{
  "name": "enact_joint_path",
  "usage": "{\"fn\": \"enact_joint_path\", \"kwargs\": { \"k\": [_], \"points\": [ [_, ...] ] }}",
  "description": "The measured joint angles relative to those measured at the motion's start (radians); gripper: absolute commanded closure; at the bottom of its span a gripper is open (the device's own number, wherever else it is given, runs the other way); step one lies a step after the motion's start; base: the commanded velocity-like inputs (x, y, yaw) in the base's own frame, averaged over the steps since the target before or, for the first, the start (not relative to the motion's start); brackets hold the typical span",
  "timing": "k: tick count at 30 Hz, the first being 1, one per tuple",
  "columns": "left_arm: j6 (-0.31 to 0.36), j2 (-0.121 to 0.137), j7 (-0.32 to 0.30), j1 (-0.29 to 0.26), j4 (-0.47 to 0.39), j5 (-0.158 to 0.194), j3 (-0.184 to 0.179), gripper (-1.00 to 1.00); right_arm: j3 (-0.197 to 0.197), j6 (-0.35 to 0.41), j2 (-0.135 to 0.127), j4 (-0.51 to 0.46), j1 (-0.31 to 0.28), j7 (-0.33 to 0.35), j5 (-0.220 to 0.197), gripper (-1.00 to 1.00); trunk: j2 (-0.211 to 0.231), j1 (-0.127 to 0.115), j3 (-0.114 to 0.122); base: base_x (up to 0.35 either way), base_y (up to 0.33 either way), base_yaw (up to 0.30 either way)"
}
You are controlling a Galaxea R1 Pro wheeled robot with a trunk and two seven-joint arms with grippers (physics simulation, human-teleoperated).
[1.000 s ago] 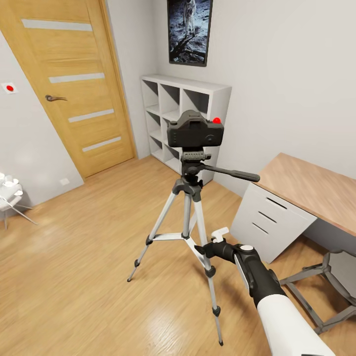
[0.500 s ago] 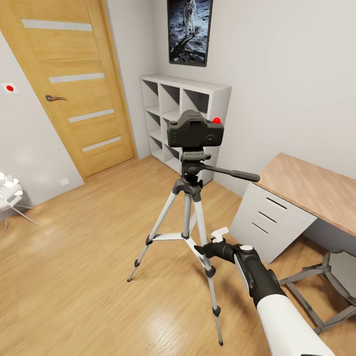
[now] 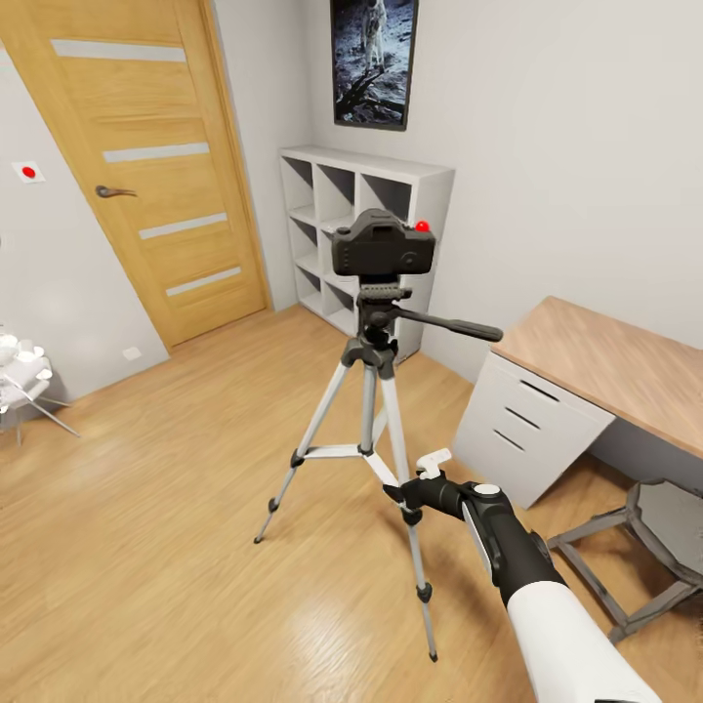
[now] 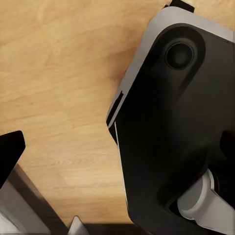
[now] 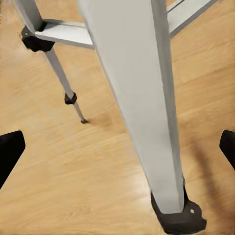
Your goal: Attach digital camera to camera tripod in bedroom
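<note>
The black digital camera (image 3: 383, 248), with a red mark (image 3: 422, 226) on top, sits on the black head (image 3: 377, 299) of the camera tripod (image 3: 369, 391). The tripod stands on the bedroom's wood floor, its pan handle (image 3: 451, 325) pointing right. My right gripper (image 3: 414, 476) is open low down by the tripod's front right leg (image 3: 408, 498). In the right wrist view that silver leg (image 5: 142, 98) rises between the spread fingertips (image 5: 10, 152). My left gripper (image 4: 117, 149) hangs open over the floor beside my own black and grey body (image 4: 181, 122).
An oak door (image 3: 146, 166) is at the back left, with a white cube shelf (image 3: 322, 210) and an astronaut poster (image 3: 374, 59) behind the tripod. A wood-topped desk (image 3: 605, 361) with drawers and a grey chair (image 3: 654, 547) stand right. A small white chair (image 3: 21, 383) is far left.
The whole picture has shifted a little, so my view has moved. The camera stays on the tripod, and my right gripper stays open by the leg.
</note>
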Motion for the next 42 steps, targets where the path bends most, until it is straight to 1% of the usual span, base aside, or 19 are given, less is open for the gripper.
{"fn": "enact_joint_path", "kwargs": {
  "k": [10, 19, 42],
  "points": [
    [0.000, -0.006, 0.001, 0.000, -0.001, 0.000, 0.000, -1.00, 0.000, 0.000, -0.001, 0.000, 0.000, 0.000, 0.001, -1.00, 0.000, 0.000, 0.000, -0.287, 0.000, 0.000],
    [0.000, -0.007, 0.001, 0.001, 0.000, 0.000, 0.000, -1.00, 0.000, 0.001, -0.001, 0.000, 0.000, 0.000, 0.000, -1.00, 0.000, 0.000, 0.000, -0.214, 0.000, 0.000],
    [-0.001, -0.002, 0.000, 0.000, -0.001, -0.001, 0.000, -1.00, 0.000, 0.003, -0.002, 0.001, 0.000, -0.004, -0.005, -1.00, 0.000, -0.001, 0.000, -0.023, 0.000, 0.000]
  ]
}}
